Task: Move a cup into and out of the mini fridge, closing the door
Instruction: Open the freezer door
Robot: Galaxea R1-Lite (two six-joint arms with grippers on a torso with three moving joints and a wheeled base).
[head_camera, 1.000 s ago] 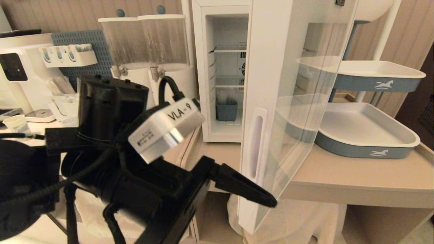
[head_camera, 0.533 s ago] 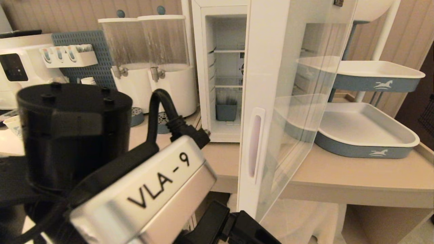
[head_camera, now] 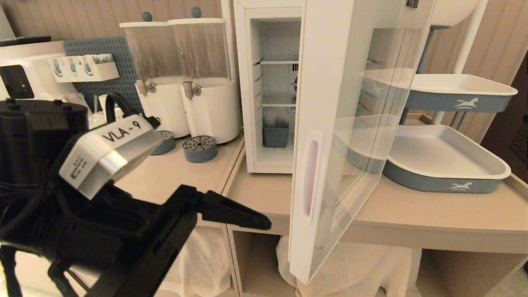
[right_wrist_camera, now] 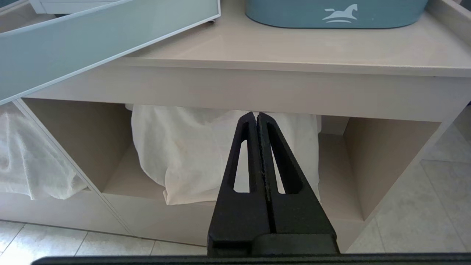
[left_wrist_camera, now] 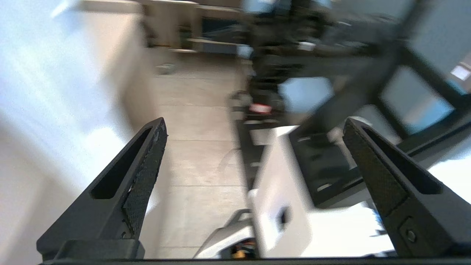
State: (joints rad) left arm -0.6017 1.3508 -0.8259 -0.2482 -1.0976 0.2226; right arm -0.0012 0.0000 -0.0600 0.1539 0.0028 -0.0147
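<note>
The white mini fridge (head_camera: 247, 90) stands on the counter with its glass door (head_camera: 313, 82) swung wide open towards me. Wire shelves and a blue-grey bin (head_camera: 275, 133) show inside. The cup is out of view. My left gripper (left_wrist_camera: 254, 121) is open with nothing between its fingers. It hangs low at the left, in front of the counter edge. One black finger (head_camera: 235, 214) points right, a short way off the door's lower edge. My right gripper (right_wrist_camera: 256, 115) is shut and empty, parked below the counter front.
Two clear drink dispensers (head_camera: 198, 74) with round drip trays (head_camera: 200, 148) stand left of the fridge. A white machine (head_camera: 20, 70) is at the far left. A two-tier blue and white tray rack (head_camera: 449, 165) fills the right. White cloth (right_wrist_camera: 206, 147) lies in the shelf below.
My left arm has pulled back leftward from the door's lower edge, passing close to the camera and uncovering the dispensers and drip trays. The door and the right gripper have not moved.
</note>
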